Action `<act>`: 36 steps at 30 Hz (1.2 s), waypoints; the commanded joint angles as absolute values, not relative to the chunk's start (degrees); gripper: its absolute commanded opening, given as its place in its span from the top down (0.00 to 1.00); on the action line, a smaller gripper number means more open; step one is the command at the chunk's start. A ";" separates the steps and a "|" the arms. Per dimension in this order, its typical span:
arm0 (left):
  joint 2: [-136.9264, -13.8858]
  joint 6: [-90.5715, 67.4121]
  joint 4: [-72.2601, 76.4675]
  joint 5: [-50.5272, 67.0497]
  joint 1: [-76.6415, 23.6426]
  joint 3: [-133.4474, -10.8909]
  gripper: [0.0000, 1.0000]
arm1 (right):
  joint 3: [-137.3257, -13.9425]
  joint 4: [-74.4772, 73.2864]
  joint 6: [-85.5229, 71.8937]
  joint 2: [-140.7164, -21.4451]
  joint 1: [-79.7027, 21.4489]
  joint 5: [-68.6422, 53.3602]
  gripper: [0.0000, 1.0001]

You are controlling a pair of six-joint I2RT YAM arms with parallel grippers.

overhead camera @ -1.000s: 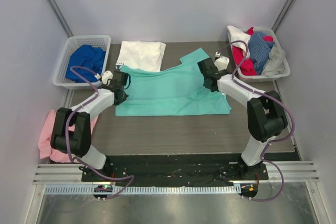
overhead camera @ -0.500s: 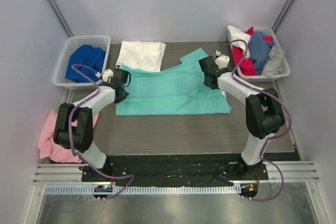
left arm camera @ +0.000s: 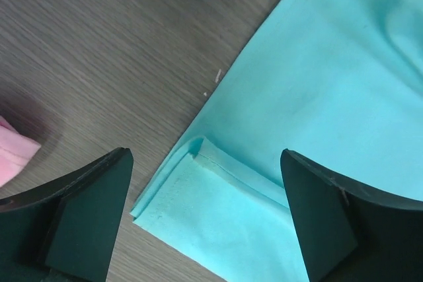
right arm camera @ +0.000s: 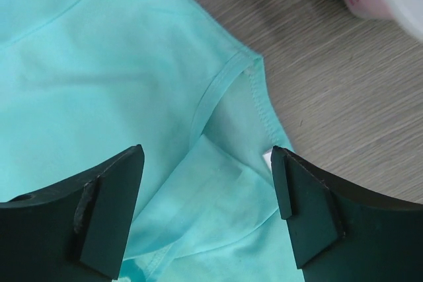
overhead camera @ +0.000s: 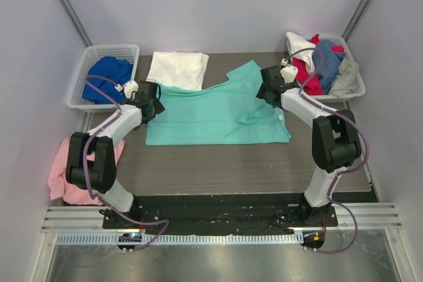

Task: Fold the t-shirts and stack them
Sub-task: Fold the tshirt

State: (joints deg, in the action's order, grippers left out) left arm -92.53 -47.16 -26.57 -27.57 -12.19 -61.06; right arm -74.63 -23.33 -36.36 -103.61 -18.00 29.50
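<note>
Your left gripper [overhead camera: 151, 100] stands over the left edge of the mint-green t-shirt [overhead camera: 218, 115]. Its fingers are released and spread wide, grasping nothing. In the left wrist view, a folded hem corner of the shirt lies flat on the table [overhead camera: 198, 163] between the two pads.

Your right gripper [overhead camera: 268, 90] stands over the shirt's right side, near the sleeve. Its fingers are likewise released, and the sleeve seam lies loose beneath the gap.

The mint-green t-shirt is spread across the middle of the table, with one sleeve pointing toward the far edge.

A folded white t-shirt [overhead camera: 177, 69] lies at the far side, and its near edge touches the mint-green one.

A royal blue t-shirt [overhead camera: 106, 74] sits crumpled in the left basket [overhead camera: 112, 47]. A heap of red, blue and grey garments [overhead camera: 324, 61] fills the right basket [overhead camera: 360, 87].

A pink cloth [overhead camera: 58, 173] hangs off the table's left side, beside the left arm.
</note>
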 commanded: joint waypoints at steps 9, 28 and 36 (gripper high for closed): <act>-80.25 -47.02 -24.61 -25.14 -12.13 -56.79 0.00 | -69.36 -20.83 -34.72 -94.49 -18.45 12.68 0.11; -78.84 -46.93 -24.17 -23.64 -12.30 -53.79 0.00 | -63.54 -12.13 -39.99 -97.91 -19.51 -3.08 0.03; -79.10 -46.93 -24.17 -23.99 -12.30 -53.52 0.00 | -65.12 -10.99 -39.99 -100.98 -19.42 -3.25 0.02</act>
